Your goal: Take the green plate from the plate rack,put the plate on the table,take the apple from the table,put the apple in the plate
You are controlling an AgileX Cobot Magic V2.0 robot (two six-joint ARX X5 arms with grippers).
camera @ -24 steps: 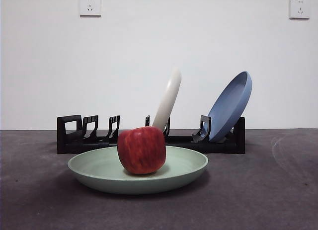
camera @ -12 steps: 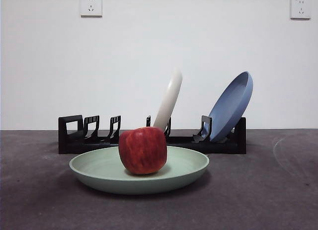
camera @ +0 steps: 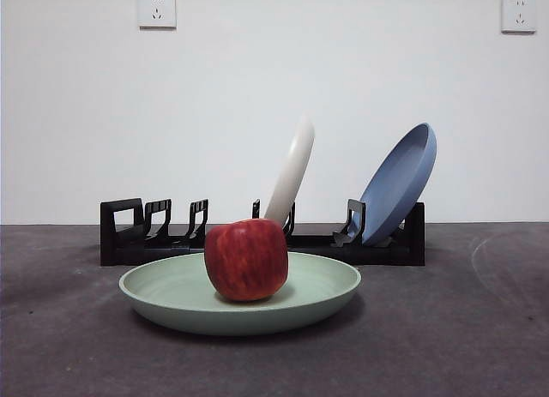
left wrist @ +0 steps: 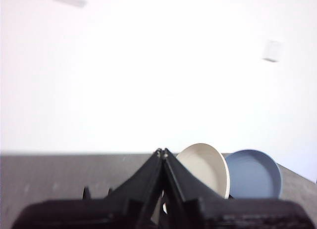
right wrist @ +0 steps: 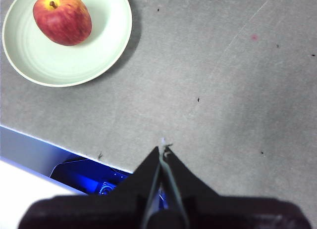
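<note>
**Apple on the plate, both grippers empty**

The apple [camera: 246, 260] sits in the green plate [camera: 322, 290] on the table [camera: 463, 328]. Behind stands the rack [camera: 129, 234], holding a white plate [camera: 292, 170] and a blue plate [camera: 399, 183]. Left gripper [left wrist: 162, 152] and right gripper [right wrist: 162, 150] are closed, holding nothing.

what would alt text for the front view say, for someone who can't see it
A red apple sits in a pale green plate lying flat on a dark grey table. Behind it, a black plate rack holds a cream-white plate and a blue plate, both leaning right. No gripper shows in this view.
</note>
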